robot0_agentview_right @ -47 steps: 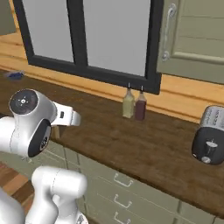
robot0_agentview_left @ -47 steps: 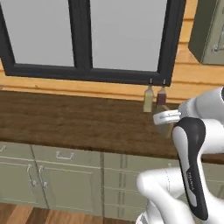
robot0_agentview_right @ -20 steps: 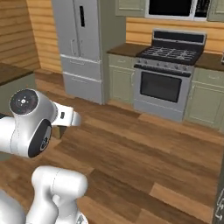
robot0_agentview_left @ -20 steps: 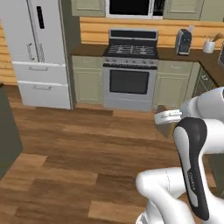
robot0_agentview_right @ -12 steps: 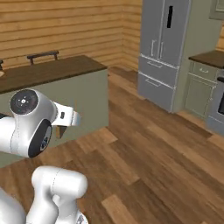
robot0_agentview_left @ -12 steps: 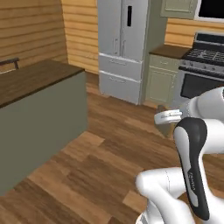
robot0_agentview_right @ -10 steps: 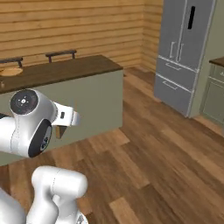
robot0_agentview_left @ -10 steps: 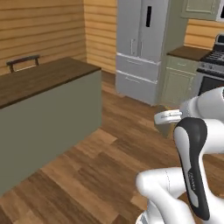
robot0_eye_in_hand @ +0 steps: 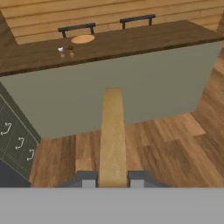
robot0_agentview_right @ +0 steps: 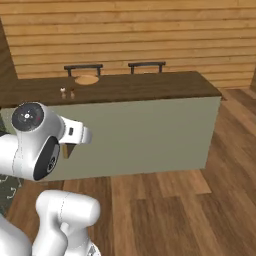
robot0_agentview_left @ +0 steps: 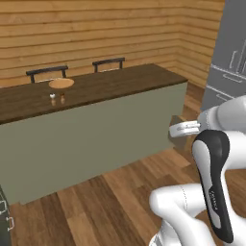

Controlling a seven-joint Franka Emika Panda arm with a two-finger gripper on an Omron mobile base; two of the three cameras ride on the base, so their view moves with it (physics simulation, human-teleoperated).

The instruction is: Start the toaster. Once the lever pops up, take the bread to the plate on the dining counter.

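Observation:
My gripper is shut on the bread, a tan slice seen edge-on that reaches up from between the two fingertips. In the left base view the bread peeks out below the white hand. Ahead stands the dining counter, with a dark wood top and a grey-beige front. The round tan plate lies on its far left part, well beyond the gripper. It also shows as the plate and the plate in the two base views. The toaster and its lever are out of view.
Two small shakers stand on the counter just in front of the plate. Two dark chair backs rise behind the counter. A grey fridge is at the right and a cabinet with handles at the lower left. Wood floor lies between me and the counter.
The base has turned, so the whole view swung from the window worktop past the stove and fridge to the dining counter. The arm's pose and its hold on the bread are unchanged.

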